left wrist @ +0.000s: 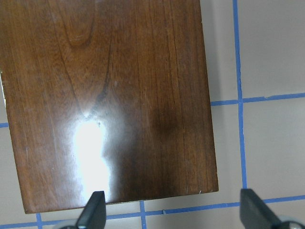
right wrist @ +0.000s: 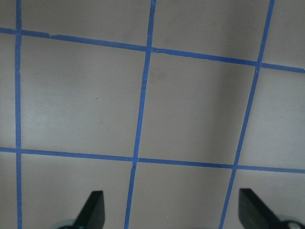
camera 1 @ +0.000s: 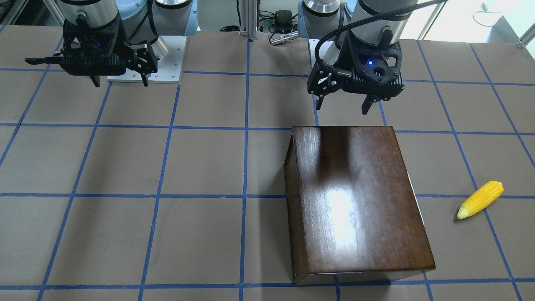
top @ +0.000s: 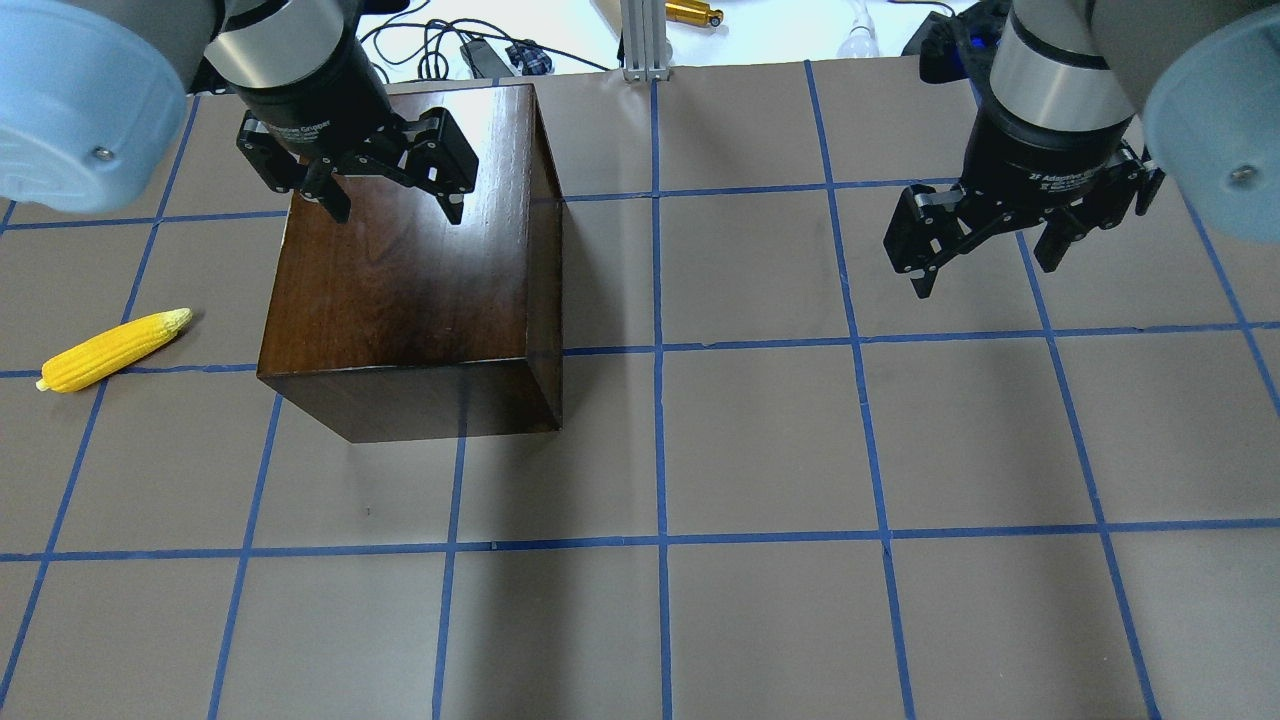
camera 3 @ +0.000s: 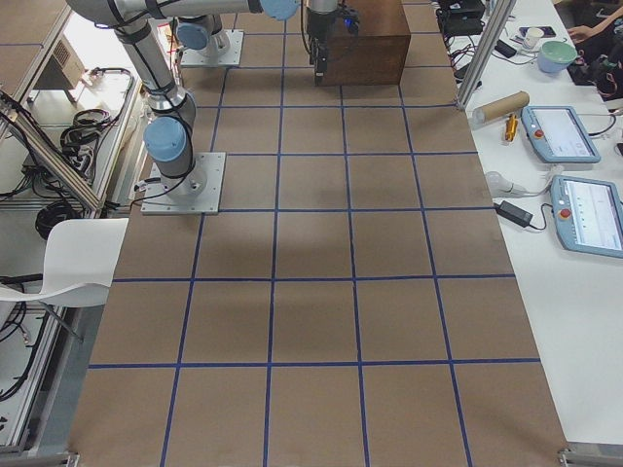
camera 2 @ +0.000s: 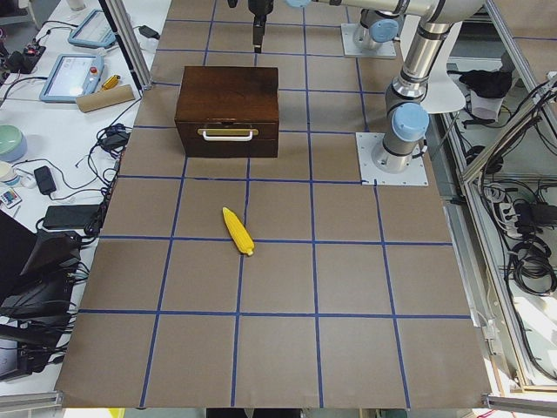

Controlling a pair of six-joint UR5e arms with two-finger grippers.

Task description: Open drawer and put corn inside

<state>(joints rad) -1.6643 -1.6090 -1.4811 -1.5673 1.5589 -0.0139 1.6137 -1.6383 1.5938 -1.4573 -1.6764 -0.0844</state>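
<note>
The dark wooden box (top: 400, 290) stands on the table's left half; it also shows in the front view (camera 1: 359, 196). Its drawer (camera 2: 228, 138) is shut, and its front with a pale bar handle faces the table's left end. The yellow corn (top: 115, 350) lies flat on the table left of the box, apart from it, also in the side view (camera 2: 238, 231). My left gripper (top: 397, 215) is open and empty, hovering over the box's far part; its wrist view shows the box top (left wrist: 109, 105). My right gripper (top: 985, 275) is open and empty above bare table.
The table is brown paper with a blue tape grid (top: 660, 350). An aluminium post (top: 645, 40) stands at the far edge. A side bench holds tablets (camera 3: 560, 131) and a cardboard tube (camera 3: 501, 105). The arm bases (camera 2: 393, 157) are bolted on the robot's side.
</note>
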